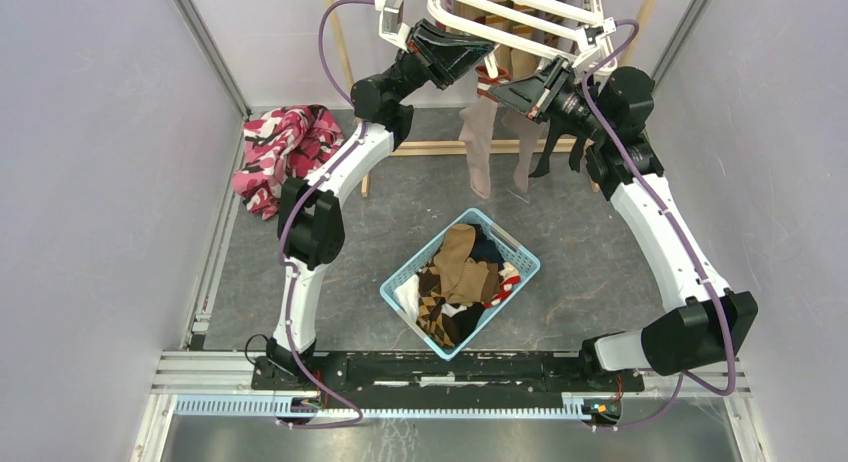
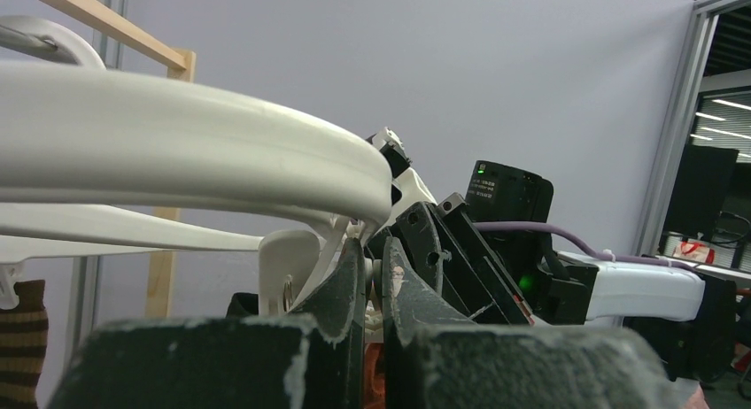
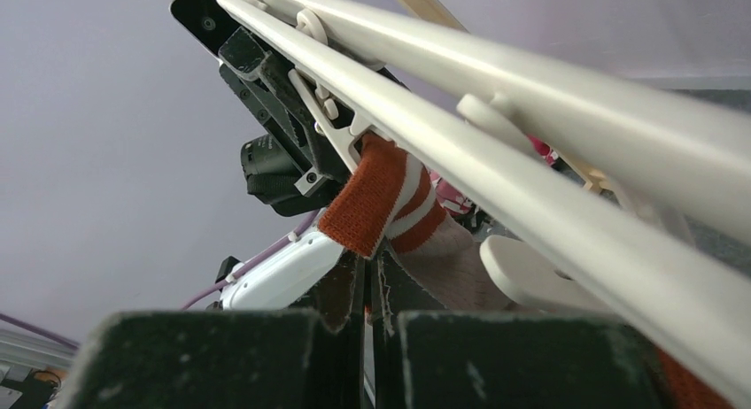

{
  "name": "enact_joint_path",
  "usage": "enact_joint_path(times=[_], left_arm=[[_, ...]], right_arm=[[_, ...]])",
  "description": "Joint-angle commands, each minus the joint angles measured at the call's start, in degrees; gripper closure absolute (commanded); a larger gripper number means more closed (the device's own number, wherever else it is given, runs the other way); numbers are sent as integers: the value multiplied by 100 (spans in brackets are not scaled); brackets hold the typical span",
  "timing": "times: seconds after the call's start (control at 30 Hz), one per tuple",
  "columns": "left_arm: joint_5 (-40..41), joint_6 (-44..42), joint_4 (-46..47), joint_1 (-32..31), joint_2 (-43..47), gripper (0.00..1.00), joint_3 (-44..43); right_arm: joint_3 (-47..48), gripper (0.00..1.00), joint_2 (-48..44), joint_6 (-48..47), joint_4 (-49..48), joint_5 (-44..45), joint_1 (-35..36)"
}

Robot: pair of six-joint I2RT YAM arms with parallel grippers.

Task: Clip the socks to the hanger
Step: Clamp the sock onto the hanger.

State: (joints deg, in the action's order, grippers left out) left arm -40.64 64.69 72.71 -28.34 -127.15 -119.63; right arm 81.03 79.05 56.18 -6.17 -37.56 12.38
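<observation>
Grey tabletop [image 1: 600,262] below, pale walls either side, and both arms are raised toward the far end.

- Right tool [image 3: 367,267]: jaws fully closed, pinching the striped-cuff sock [image 3: 381,196]. The red-and-white cuff sticks up past the fingertips. The cuff end meets a white clip [image 3: 341,130] dangling under the hanger [image 3: 496,135], just above the tool.
- Left tool [image 2: 374,258]: faces the right tool, closed to a sliver. Its tips sit right beneath a hanger bar, against a white plastic piece [image 2: 297,267]. I cannot tell whether it squeezes anything.
- Below both tools: a tan sock [image 1: 480,152] and a dark sock [image 1: 553,147] hang from the hanger, with the wooden frame [image 1: 440,148] behind them.
- Further back toward the arm bases: a blue basket [image 1: 395,282] with loose socks [image 1: 460,272] piled inside.
- Outboard of the left tool: a patterned cloth [image 1: 285,147] lies on the tabletop.
</observation>
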Motion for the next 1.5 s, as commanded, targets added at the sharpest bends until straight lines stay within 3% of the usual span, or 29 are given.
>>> enact_joint_path(times=[0.0,0.17,0.43,0.77,0.9,1.0,1.17,1.3,1.47], left_arm=[[-342,-125,446,-23,99,95,-71],[-343,-119,452,-23,107,94,-43],[-282,13,515,-16,112,77,-25],[-220,161,526,-14,129,43,-25],[-205,169,517,-14,176,35,5],[-203,167,525,-11,264,30,140],[-174,51,560,-5,596,21,783],[-91,-138,524,-5,900,16,1367],[-52,-282,380,3,1175,15,1858]], right_arm=[[323,100,143,193,-332,-23,-16],[275,100,131,178,-327,1,-23],[177,100,116,167,-321,34,-82],[123,100,103,156,-323,38,-111],[106,100,85,157,-347,39,-137],[34,93,43,145,-463,-4,-177],[-236,64,-128,-134,-556,-7,-247],[-355,48,-256,-403,-443,-13,-295],[-496,41,-459,-901,-261,33,-353]])
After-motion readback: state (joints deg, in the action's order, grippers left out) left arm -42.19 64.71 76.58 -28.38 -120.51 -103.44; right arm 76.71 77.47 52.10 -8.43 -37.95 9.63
